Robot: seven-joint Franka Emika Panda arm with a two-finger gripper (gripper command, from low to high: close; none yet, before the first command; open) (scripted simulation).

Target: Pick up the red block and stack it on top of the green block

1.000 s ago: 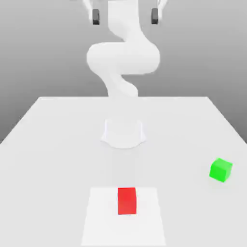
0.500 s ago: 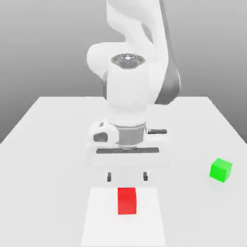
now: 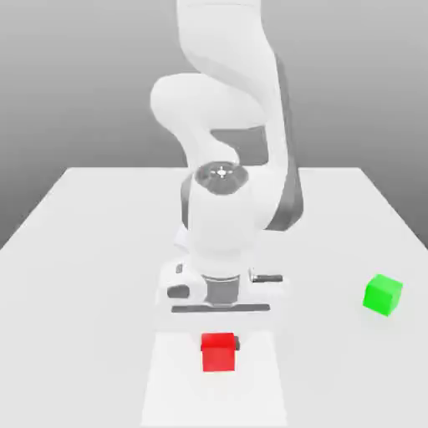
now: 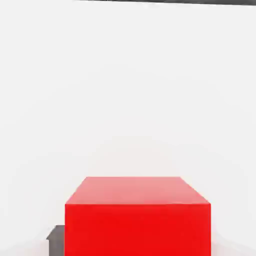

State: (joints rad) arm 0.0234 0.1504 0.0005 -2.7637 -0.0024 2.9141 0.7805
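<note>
The red block (image 3: 218, 354) (image 4: 137, 220) rests on a paler square patch (image 3: 175, 389) near the table's front edge. My gripper (image 3: 219, 344) has come straight down over it, and its jaws are shut on the block's sides. One dark finger (image 3: 237, 343) shows at the block's edge on the exterior view's right, and a dark fingertip (image 4: 56, 235) peeks out beside the block in the hand view. The green block (image 3: 383, 294) sits alone on the table toward the exterior view's right, well apart from the gripper.
The white table (image 3: 84, 251) stretches around both blocks. The arm's base and bulky white links (image 3: 221, 217) rise just behind the red block, over the middle of the table.
The arm has dropped from high above the table onto the red block. Its fingers, spread wide half a second ago, have closed on the block.
</note>
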